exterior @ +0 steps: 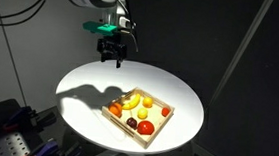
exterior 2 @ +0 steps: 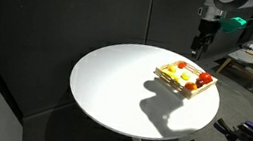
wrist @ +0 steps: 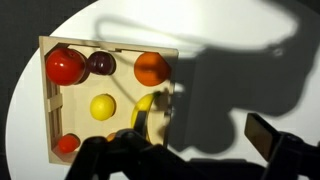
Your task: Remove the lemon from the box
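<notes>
The lemon (wrist: 102,106) lies mid-box (wrist: 46,95), just beside the banana (wrist: 146,108). The gripper (exterior: 111,54) hangs well above with its jaws fully apart, holding nothing. This looks like the approach step. Next it must descend and straddle the lemon, clear of the banana.

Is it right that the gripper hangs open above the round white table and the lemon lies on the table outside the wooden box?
Not quite. The lemon is not out on the table; the wrist view shows it inside the wooden box, among other fruit. The rest holds: the gripper hangs open above the round white table.
</notes>
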Motion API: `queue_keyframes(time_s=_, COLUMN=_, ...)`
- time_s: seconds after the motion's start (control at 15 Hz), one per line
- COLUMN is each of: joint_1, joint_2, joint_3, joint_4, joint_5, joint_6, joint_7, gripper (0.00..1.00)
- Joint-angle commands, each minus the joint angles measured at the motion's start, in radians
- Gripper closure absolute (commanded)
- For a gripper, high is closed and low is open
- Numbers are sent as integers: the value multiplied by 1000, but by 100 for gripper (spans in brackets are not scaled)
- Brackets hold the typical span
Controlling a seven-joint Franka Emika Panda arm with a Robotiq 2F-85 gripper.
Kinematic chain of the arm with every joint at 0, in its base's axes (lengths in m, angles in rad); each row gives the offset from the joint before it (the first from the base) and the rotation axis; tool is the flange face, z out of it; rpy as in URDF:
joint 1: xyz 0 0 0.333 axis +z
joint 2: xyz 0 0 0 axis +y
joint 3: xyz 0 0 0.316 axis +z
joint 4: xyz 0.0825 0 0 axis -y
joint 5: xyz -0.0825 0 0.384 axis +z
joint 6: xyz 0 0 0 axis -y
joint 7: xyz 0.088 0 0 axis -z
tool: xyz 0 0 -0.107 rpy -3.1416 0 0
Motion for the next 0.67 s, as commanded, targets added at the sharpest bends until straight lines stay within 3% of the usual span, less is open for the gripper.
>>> queue_keyframes(time_s=0.0, joint_1=-9, joint_2=76, joint_3=-10, joint_4=100, joint_5=18, joint_6=-30, joint_7=31, gripper=0)
queue_keyframes(time_s=0.6, joint_1=-38, joint_2=185, joint_3=-47, joint_4=194, joint_5=7, joint_6=-54, joint_7=136, gripper=0)
